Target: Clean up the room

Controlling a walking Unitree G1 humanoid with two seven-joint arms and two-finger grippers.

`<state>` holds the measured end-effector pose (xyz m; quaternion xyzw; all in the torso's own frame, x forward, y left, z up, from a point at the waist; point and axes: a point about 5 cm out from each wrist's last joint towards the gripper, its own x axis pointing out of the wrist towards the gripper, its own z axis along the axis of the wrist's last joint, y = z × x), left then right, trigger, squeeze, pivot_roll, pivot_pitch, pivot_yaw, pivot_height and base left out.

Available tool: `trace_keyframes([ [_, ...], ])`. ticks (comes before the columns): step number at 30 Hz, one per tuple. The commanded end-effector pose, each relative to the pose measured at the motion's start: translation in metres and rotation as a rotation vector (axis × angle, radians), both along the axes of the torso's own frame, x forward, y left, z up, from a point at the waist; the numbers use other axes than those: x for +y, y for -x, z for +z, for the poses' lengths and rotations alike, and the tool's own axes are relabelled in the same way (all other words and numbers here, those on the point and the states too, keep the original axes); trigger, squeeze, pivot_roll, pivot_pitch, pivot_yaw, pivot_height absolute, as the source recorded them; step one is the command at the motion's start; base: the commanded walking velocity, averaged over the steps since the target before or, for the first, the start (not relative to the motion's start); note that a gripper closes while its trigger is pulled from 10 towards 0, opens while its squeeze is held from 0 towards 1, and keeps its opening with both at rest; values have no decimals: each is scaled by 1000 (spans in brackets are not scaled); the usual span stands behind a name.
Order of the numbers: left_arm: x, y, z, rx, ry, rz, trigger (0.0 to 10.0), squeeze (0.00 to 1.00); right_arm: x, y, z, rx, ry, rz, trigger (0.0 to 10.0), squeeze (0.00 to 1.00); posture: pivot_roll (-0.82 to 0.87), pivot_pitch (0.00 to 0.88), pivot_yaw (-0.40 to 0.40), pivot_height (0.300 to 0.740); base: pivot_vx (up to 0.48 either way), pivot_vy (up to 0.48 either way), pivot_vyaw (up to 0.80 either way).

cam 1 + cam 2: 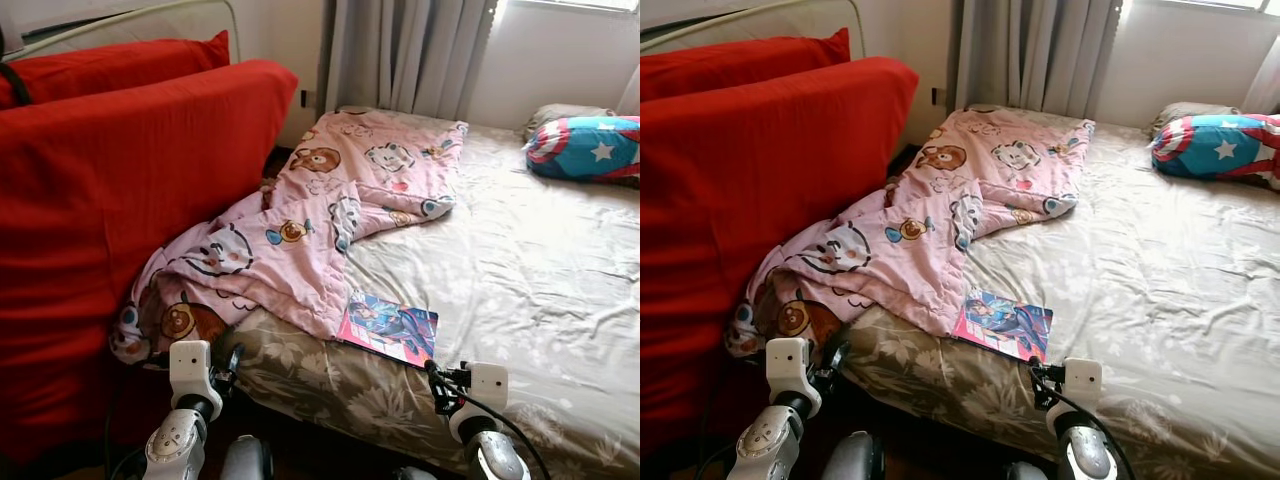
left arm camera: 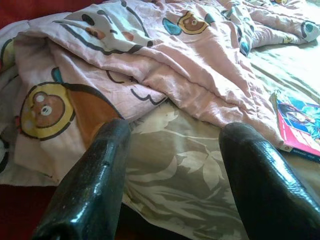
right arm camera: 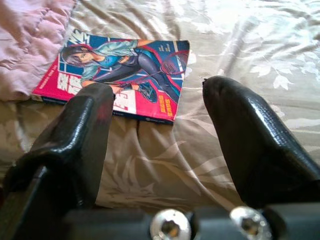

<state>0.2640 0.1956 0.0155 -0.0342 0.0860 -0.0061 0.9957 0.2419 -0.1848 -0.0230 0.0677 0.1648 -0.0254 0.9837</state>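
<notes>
A pink cartoon-print blanket lies rumpled along the left side of the bed, hanging over its near left corner. A pink and blue comic book rests flat on the sheet beside the blanket's edge, near the front of the bed. My left gripper is open just short of the bed's near corner, facing the blanket's hanging fold. My right gripper is open too, held low in front of the comic book, apart from it.
A big red cushion leans against the bed's left side, with a second red pillow behind it. A blue star-print pillow lies at the far right. Grey curtains hang behind the bed.
</notes>
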Motion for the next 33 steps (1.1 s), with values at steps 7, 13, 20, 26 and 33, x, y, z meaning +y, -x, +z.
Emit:
trace_keyframes([
  [7, 0, 1, -1, 10, 10, 5, 10000, 0, -4, -3, 4, -27, 0, -33, 10000, 0, 13, 0, -45, 599, 0, 0, 0],
  [13, 0, 0, 0, 6, 10, 7, 10000, 0, -5, -4, 5, -29, 3, -29, 10000, 0, 13, 0, -47, 599, 0, 0, 0],
  [20, 0, -2, 1, 5, 8, 7, 10000, 0, -3, -8, 10, -64, 14, -13, 10000, 0, 12, 0, -43, 599, 144, 0, 0],
  [26, -1, -3, 2, 3, 8, 0, 10000, 0, -4, -9, 11, -68, 22, -12, 10000, 0, 15, 0, -46, 599, 275, 0, 667],
  [33, 0, -3, 3, 2, 11, 3, 10000, 0, -3, -9, 10, -64, 6, -9, 10000, 0, 17, 0, -47, 599, 285, 0, 0],
])
